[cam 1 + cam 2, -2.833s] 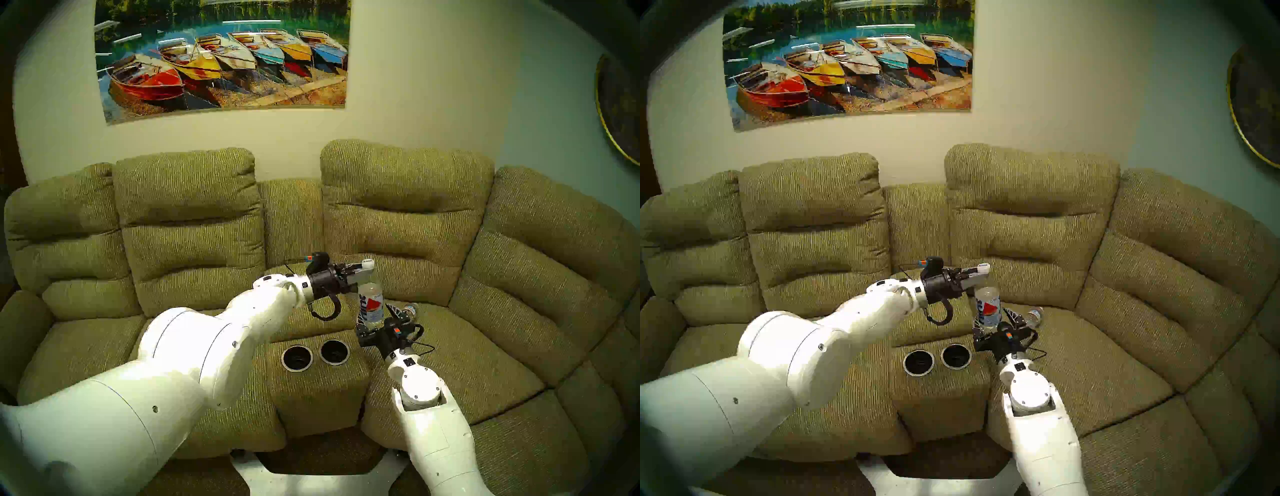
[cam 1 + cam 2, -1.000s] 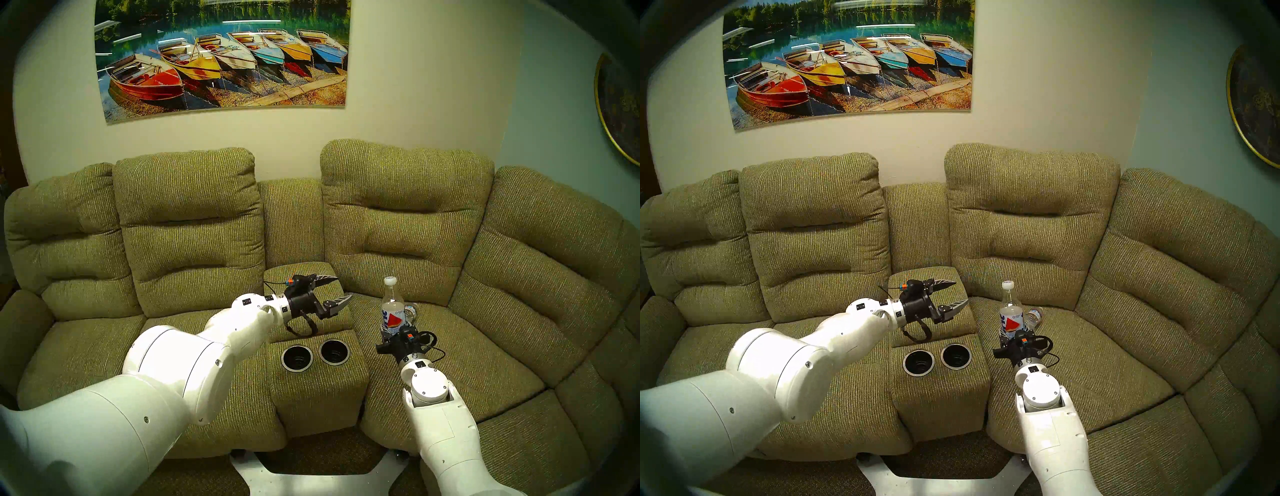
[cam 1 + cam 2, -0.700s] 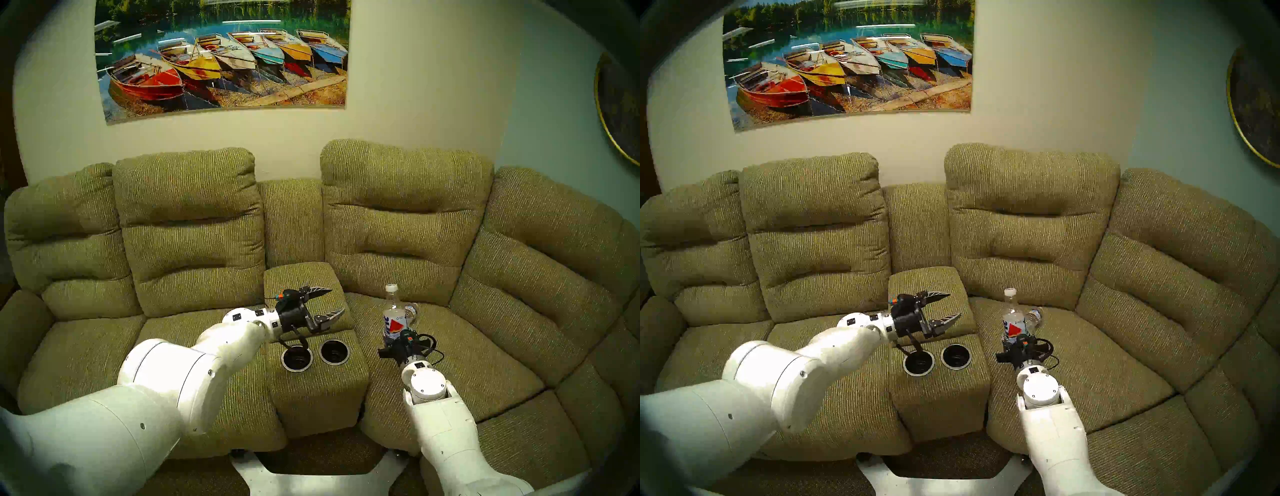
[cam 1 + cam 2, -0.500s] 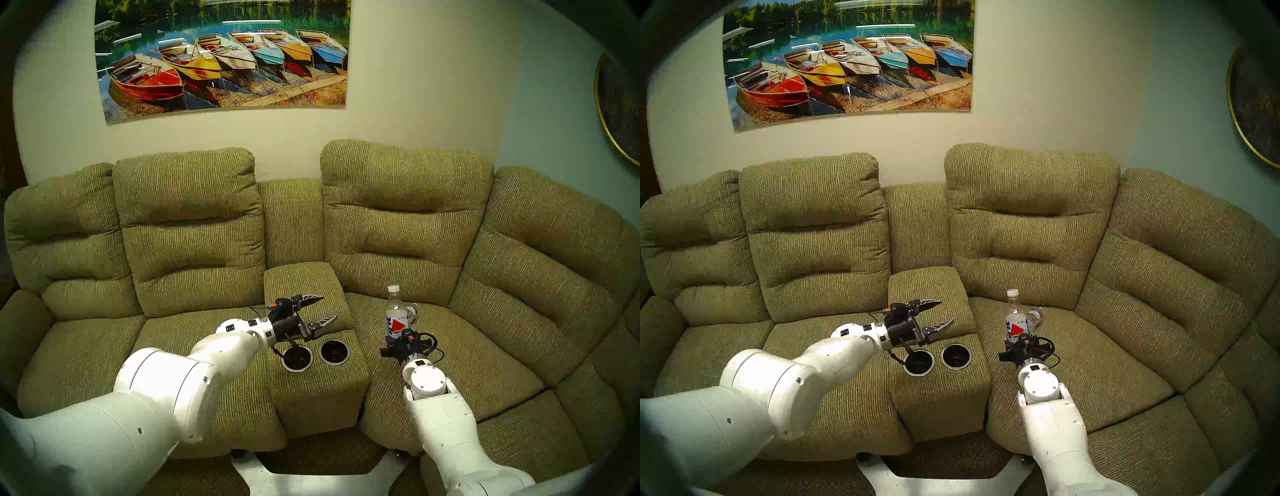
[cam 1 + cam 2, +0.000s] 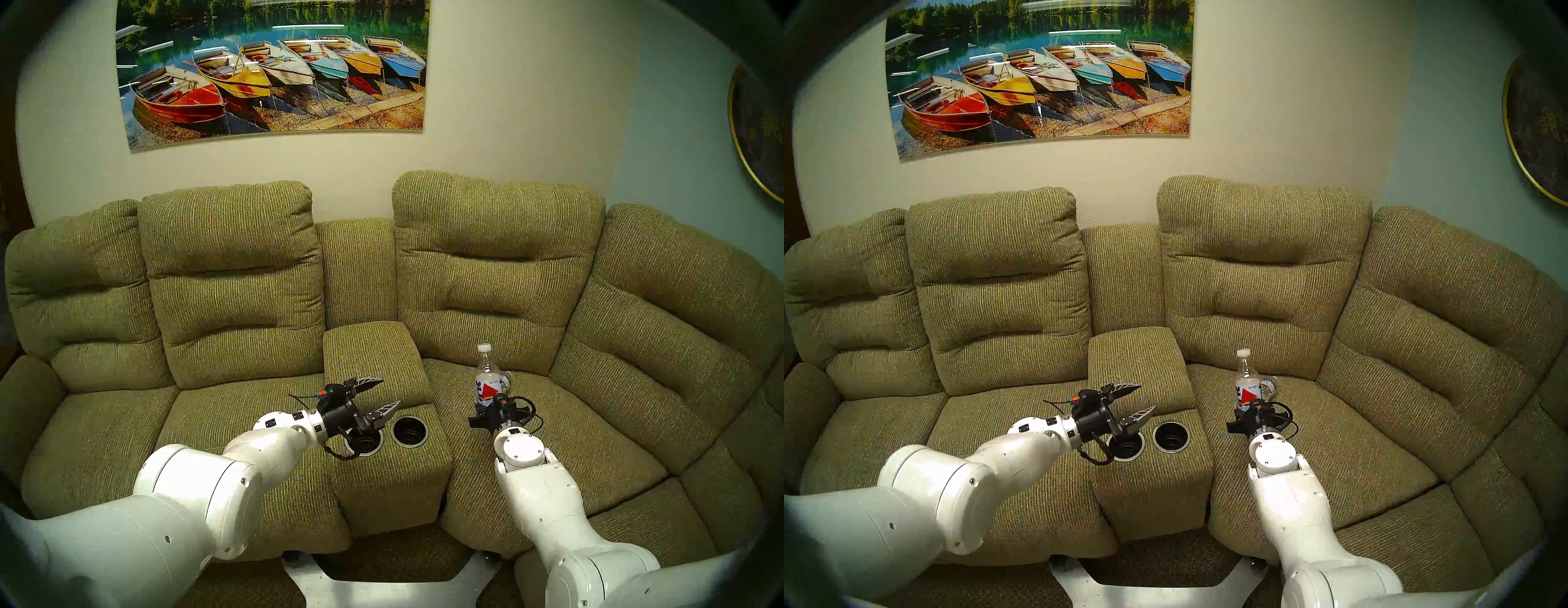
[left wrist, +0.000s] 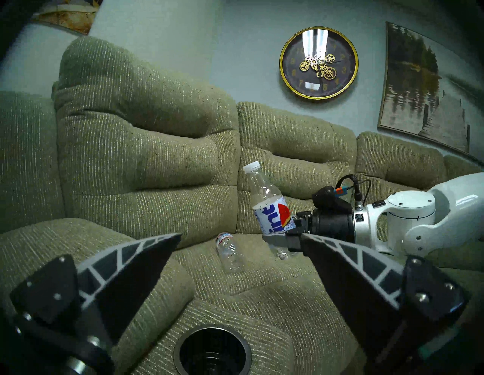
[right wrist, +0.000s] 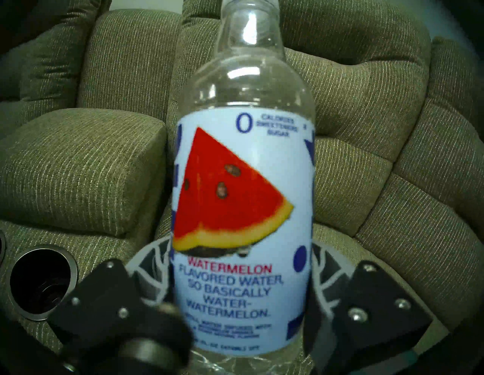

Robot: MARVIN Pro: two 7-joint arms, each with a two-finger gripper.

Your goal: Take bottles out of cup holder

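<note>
The white-capped "hint" bottle (image 5: pixel 487 382) stands slightly tilted over the right seat cushion, with my right gripper (image 5: pixel 484 404) shut on its lower part. The right wrist view shows its watermelon label (image 7: pixel 243 183) between the fingers (image 7: pixel 154 258). In the left wrist view the bottle's (image 6: pixel 272 217) base is at the cushion; I cannot tell if it touches. The crinkled bottle (image 5: pixel 505 379) lies on its side just behind, also visible in the left wrist view (image 6: pixel 227 251). Both cup holder wells (image 5: pixel 409 431) hold nothing. My left gripper (image 5: pixel 390 390) is open and empty above the left well (image 5: pixel 1125 448).
The raised console armrest (image 5: pixel 373 352) stands right behind the wells. Sofa backrests (image 5: pixel 496 276) rise behind both seats. A curved corner section (image 5: pixel 657 361) bounds the right seat. A wall clock (image 6: pixel 319 62) hangs above the sofa.
My left gripper let go of the bottle's cap, opened, and drew back and down over the left well. My right gripper closed on the bottle and carried it right and down to the seat.
</note>
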